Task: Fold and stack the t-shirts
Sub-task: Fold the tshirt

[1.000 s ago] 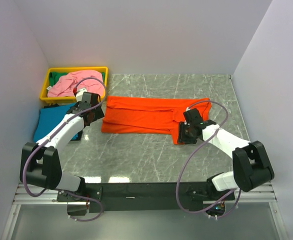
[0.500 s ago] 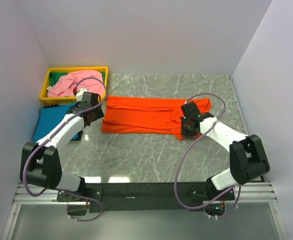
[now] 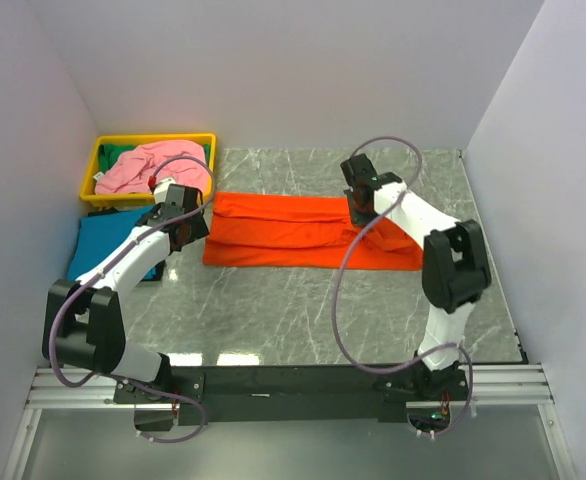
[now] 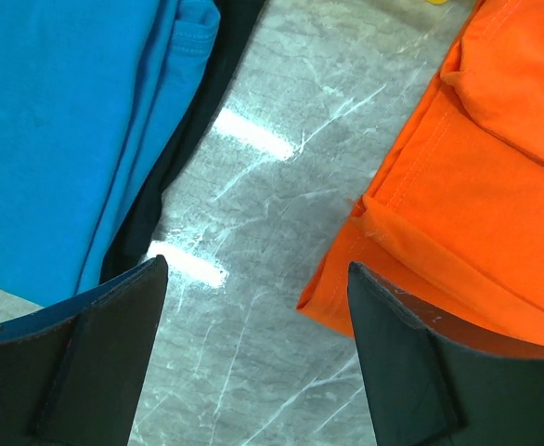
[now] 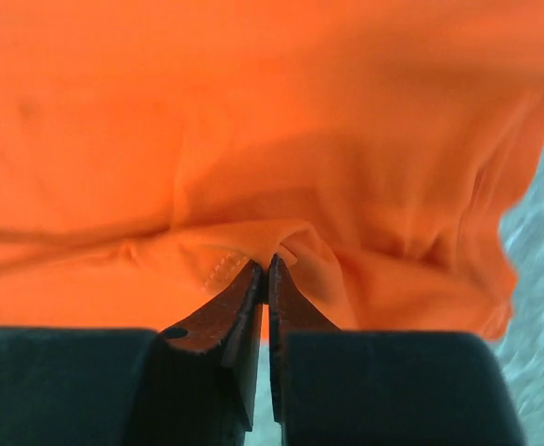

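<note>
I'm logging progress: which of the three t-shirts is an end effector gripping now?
The orange t-shirt, spread on the table: the right end effector is shut on its cloth. The teal t-shirt and pink t-shirt lie ungripped.

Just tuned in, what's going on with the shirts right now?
The right gripper is pinched shut on a fold of the orange t-shirt, spread across the table. The left gripper hangs open over the gap between that shirt's left end and the teal t-shirt. The pink t-shirt lies bunched in the yellow tray.
</note>
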`<action>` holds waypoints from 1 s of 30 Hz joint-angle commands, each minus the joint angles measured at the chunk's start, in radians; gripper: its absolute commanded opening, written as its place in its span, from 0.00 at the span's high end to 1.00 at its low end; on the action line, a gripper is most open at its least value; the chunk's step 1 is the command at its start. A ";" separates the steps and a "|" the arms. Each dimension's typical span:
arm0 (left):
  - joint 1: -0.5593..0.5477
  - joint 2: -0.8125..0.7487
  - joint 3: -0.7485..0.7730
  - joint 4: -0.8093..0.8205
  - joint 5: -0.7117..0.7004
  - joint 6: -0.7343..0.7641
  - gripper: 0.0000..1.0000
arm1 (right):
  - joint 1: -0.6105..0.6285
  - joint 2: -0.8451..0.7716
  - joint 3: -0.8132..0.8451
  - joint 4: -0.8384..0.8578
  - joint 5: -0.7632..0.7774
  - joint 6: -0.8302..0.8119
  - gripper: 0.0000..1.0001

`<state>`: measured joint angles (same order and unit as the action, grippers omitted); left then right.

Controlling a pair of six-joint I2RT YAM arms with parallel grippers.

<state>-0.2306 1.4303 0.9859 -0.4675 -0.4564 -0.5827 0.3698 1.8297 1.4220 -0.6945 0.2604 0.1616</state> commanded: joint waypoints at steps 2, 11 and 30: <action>-0.009 0.007 0.034 0.024 0.015 0.018 0.16 | -0.037 0.098 0.172 -0.031 0.059 -0.025 0.85; -0.015 0.021 0.037 0.020 0.024 0.018 0.16 | -0.071 0.019 0.141 0.056 0.067 0.041 0.50; -0.021 0.032 0.039 0.021 0.035 0.026 0.16 | -0.061 -0.147 -0.287 0.286 -0.170 -0.030 0.53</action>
<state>-0.2459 1.4570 0.9863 -0.4679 -0.4236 -0.5751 0.3038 1.6478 1.0889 -0.4824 0.1089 0.1768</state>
